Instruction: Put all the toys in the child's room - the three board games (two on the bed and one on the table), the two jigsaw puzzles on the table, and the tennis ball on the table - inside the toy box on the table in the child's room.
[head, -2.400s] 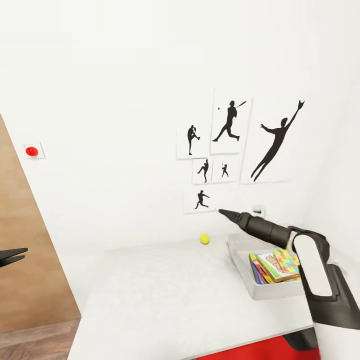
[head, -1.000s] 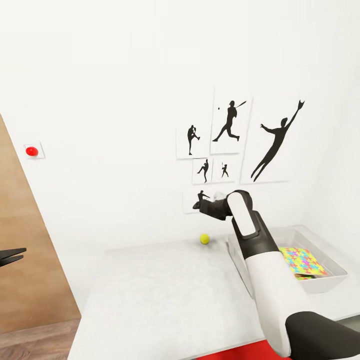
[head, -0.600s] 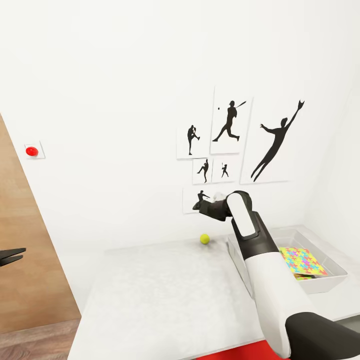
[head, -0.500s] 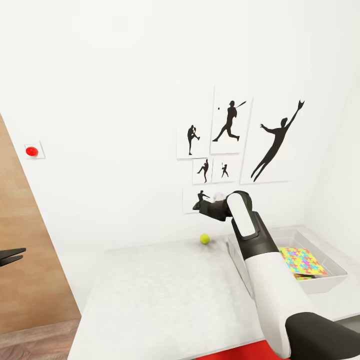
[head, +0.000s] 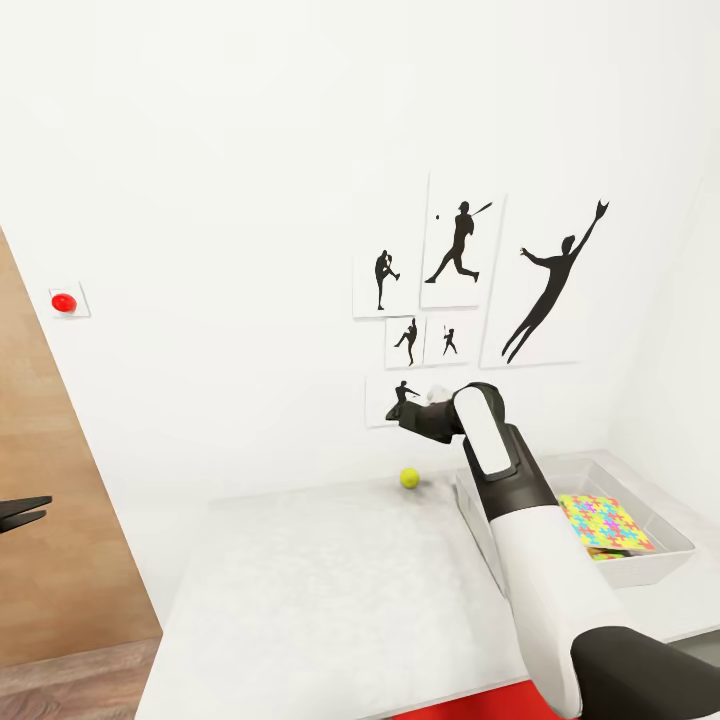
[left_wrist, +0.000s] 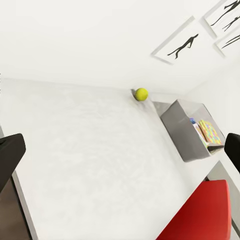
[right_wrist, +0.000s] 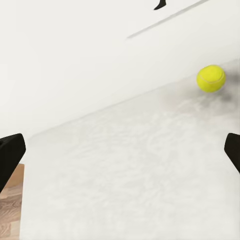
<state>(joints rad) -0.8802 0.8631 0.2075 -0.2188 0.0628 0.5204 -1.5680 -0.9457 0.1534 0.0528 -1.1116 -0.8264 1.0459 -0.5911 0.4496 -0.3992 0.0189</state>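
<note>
One toy left out by the look of it: the tennis ball (head: 409, 478) sits on the table (head: 330, 590) right up near the back wall, just beside the far end of the toy box (head: 480, 520), not touching it as far as I can see. The right gripper (head: 397, 411) hangs above and a bit in front of the ball, arm reaching across the front of the box, and from its wrist camera the two fingertips sit at opposite edges of the picture, so the claw is spread wide with nothing in it, which makes sense if the plan is to drop down over the ball. The left gripper (head: 40, 508) is parked way off to the side by the wood door (head: 50, 560), also apart and empty going by its own camera, probably just kept out of the way. A jigsaw puzzle (head: 603, 522) lies flat on top inside the box with more coloured stuff under it that I can't make out. Tabletop is pale grey, faintly mottled and smooth, so I'd guess the ball rolls if nudged. White walls, black sports silhouettes (head: 460, 300), a red button (head: 64, 301), plank floor (head: 70, 680).
</note>
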